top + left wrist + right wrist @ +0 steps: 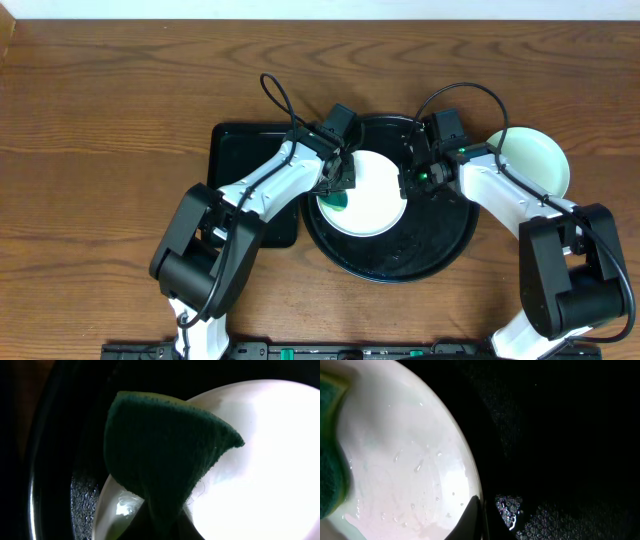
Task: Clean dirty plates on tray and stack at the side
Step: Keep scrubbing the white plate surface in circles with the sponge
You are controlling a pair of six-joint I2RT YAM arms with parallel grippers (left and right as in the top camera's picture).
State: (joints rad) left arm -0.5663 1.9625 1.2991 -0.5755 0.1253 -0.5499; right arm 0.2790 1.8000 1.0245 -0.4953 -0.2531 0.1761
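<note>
A white plate (pixel 372 200) lies on the large round black tray (pixel 400 262). My left gripper (pixel 341 180) is shut on a dark green sponge (pixel 335 200), which presses on the plate's left part. In the left wrist view the sponge (pixel 160 455) fans out from the left gripper (pixel 162 527) over the plate (pixel 270 460) and the tray (pixel 65 460). My right gripper (pixel 413 181) is shut on the plate's right rim. The right wrist view shows the right gripper (pixel 481 517) pinching the wet plate (pixel 410 460), with the sponge (pixel 330 460) at the far side and the tray (pixel 560 435) beyond. A pale mint-green plate (pixel 538 160) rests on the table at the right.
A smaller rectangular black tray (pixel 238 150) lies to the left of the round tray, under the left arm. Water beads on the round tray's floor. Brown wooden table (pixel 100 120) surrounds everything.
</note>
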